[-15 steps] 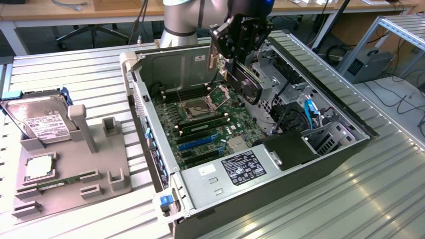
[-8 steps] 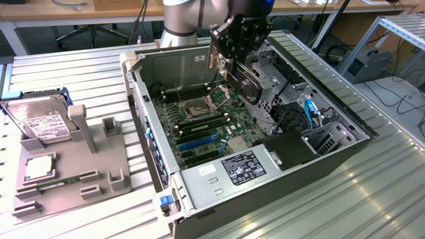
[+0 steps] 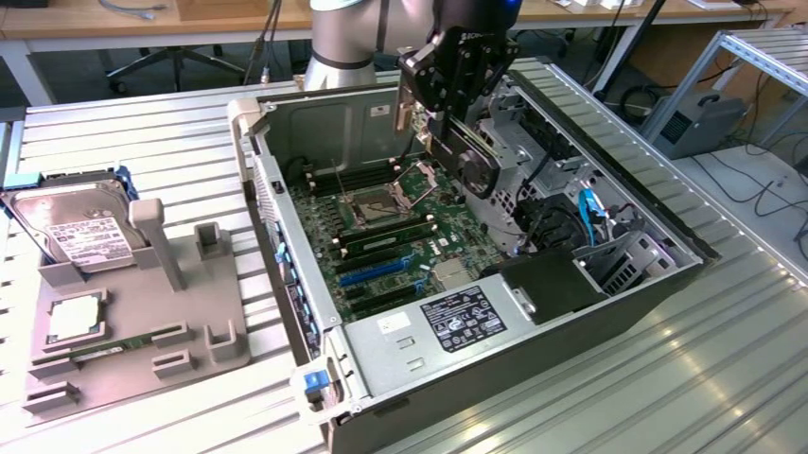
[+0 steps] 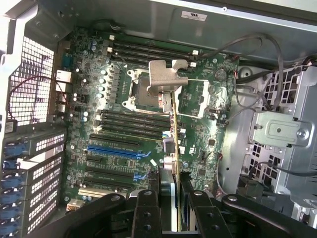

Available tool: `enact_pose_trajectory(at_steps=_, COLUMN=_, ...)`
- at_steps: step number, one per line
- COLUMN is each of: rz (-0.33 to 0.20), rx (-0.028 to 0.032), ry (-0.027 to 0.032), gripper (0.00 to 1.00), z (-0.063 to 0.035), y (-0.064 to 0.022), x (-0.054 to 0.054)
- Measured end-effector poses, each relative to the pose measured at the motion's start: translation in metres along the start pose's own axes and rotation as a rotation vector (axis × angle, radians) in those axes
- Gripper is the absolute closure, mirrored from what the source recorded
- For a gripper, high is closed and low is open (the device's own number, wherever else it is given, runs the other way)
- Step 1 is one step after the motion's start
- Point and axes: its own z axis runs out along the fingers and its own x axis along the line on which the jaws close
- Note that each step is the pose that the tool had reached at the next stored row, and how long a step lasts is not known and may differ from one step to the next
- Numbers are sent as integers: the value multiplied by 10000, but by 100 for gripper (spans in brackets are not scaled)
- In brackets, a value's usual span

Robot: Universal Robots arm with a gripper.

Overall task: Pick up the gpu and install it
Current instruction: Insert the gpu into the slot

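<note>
The jaws are closed on the gpu [image 3: 476, 163], clamping it along its upper edge. The card hangs below them on edge and slightly tilted, inside the open computer case [image 3: 328, 123]. The arm [image 3: 343, 38] comes down from above the case.

In the wrist view the gpu [image 4: 166, 78] is seen edge-on. It runs straight out from between the two black fingers [image 4: 146, 213], with its silvery end bracket at the end farthest from the jaws. Directly beneath the jaws lies the green motherboard [image 3: 378, 241]. The card's bracket is over the CPU socket [image 4: 141, 89]. The blue expansion slot [image 4: 116, 150] sits off to one side of the card, nearer the jaws than the socket.

The card's lower edge seems to hang clear of the board, not seated in any slot, though the angle makes that hard to judge.

Well apart from the jaws, toward the exterior view's left, a grey holder [image 3: 177, 312] stands on the ribbed metal tabletop [image 3: 165, 142]. A silver hard drive [image 3: 76, 232] with a white label rests upright in it.
</note>
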Motion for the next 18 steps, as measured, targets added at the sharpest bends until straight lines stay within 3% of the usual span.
enact_pose_trajectory(at_steps=18, rz=-283, rx=-8, ry=-5, gripper=73, z=0, y=0, x=0)
